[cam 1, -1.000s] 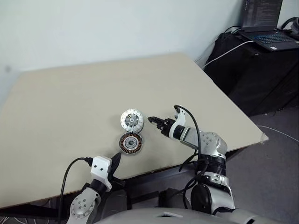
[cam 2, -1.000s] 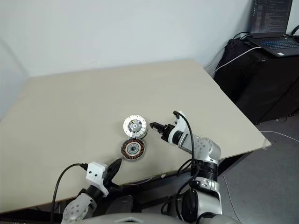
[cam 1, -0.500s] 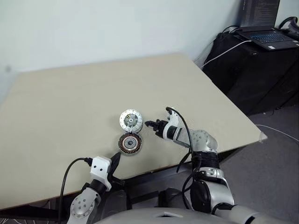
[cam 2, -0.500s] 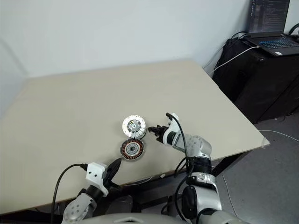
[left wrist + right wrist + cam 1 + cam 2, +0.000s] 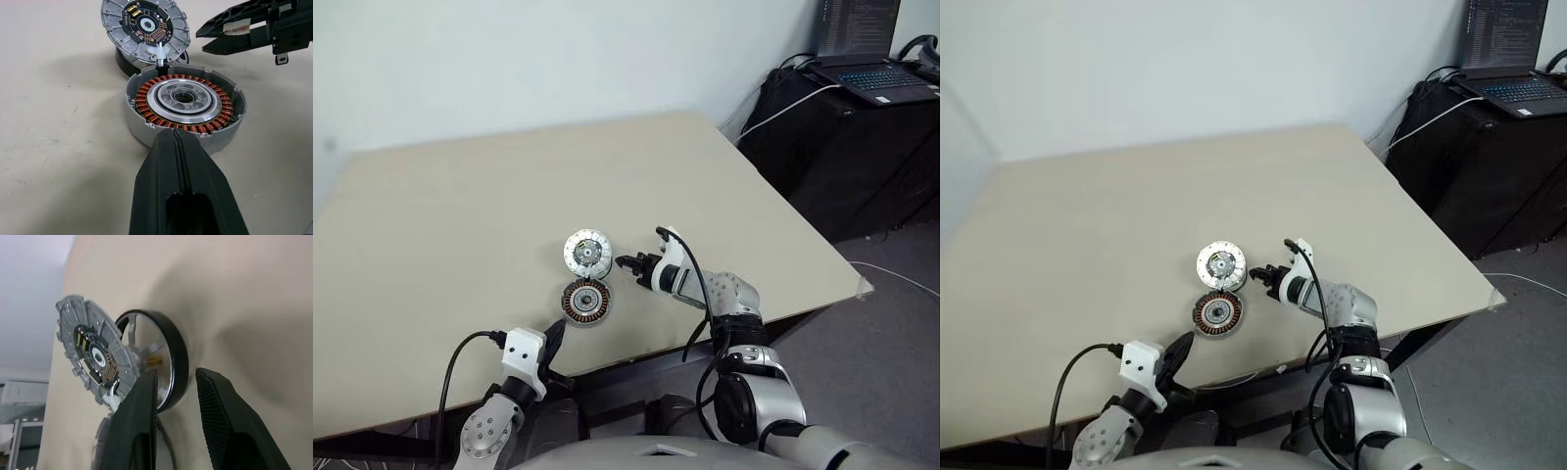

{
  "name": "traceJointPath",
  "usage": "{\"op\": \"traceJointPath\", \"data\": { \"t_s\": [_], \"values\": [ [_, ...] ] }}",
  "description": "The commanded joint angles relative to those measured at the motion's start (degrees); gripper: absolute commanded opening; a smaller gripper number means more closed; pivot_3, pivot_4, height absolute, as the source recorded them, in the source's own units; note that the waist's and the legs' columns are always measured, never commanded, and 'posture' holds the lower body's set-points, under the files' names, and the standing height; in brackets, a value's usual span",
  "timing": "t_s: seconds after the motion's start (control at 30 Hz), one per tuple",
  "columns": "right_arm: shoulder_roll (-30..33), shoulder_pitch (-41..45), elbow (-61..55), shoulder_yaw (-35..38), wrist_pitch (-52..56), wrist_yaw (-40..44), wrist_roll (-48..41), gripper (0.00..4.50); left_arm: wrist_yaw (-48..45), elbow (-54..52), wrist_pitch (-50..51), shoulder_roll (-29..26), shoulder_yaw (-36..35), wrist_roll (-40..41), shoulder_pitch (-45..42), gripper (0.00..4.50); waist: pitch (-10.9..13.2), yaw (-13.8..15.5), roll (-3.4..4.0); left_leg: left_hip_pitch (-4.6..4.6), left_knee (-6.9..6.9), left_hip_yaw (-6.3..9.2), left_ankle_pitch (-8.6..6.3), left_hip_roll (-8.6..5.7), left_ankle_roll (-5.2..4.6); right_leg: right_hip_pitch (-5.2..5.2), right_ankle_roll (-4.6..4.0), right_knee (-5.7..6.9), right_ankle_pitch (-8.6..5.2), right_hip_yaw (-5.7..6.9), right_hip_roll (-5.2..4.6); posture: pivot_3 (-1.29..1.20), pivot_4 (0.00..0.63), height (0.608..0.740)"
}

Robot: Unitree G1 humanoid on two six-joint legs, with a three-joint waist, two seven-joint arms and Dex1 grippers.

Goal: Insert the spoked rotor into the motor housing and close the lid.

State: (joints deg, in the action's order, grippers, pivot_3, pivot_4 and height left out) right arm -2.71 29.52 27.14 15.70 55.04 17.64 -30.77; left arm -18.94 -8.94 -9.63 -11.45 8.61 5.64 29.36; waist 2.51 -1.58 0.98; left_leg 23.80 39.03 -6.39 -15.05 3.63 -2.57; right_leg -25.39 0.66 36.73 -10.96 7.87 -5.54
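Reaching for the parts stage, nothing assembled: the motor housing (image 5: 185, 110) sat open on the beige table (image 5: 460, 215), copper windings ringing a grey bearing centre, no rotor inside it. Lid (image 5: 145, 29) was off, lying just behind the housing and touching its rim, its inner face up with pale segments around a small circuit board; a thin white lead ran from it to the housing wall.

In the right wrist view the lid leaned on a dark-rimmed ring with silver spokes, which I took for the spoked rotor (image 5: 164, 362), so the rotor sat partly under the lid, on the table, beside the housing.

Right gripper (image 5: 631, 264) was low at the table just right of the lid, jaws partly open with a narrow gap, one finger either side of the rotor's black rim as seen from the wrist, holding nothing that I could confirm. Left gripper (image 5: 178, 161) hung near the table's front edge, pointing at the housing, fingers pressed fully together, empty.

Left to do, by my read: free the rotor from under the lid, seat it in the housing, flip the lid on.

Materials: housing wall and lid matte cast metal, windings glossy copper, rotor rim smooth black, table surface matte and slightly mottled
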Motion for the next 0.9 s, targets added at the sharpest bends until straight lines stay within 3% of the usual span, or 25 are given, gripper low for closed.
{"op": "traceJointPath", "data": {
  "t_s": [0.03, 0.9],
  "values": [
    [-0.4, 1.8, 0.6, -0.5, -1.9, 0.6, -0.2, 1.3, -0.5, 0.0, -2.1, -0.1, -0.7, 0.3, -0.5, 0.0, 0.0, 0.0, 0.0, 0.0, 0.0, 0.0, 0.0, 0.0, 0.0, 0.0, 0.0, 0.0, 0.0, 0.0, 0.0, 0.0, 0.0, 0.74],
    [-1.0, 3.1, 4.2, -3.9, -3.4, 4.9, 0.9, 1.3, 0.2, -1.5, -1.4, 0.1, -0.5, 0.1, -0.5, 0.0, 0.0, 0.0, 0.0, 0.0, 0.0, 0.0, 0.0, 0.01, 0.0, 0.0, 0.0, 0.01, 0.0, 0.0, 0.0, 0.0, 0.0, 0.74]
  ]
}}
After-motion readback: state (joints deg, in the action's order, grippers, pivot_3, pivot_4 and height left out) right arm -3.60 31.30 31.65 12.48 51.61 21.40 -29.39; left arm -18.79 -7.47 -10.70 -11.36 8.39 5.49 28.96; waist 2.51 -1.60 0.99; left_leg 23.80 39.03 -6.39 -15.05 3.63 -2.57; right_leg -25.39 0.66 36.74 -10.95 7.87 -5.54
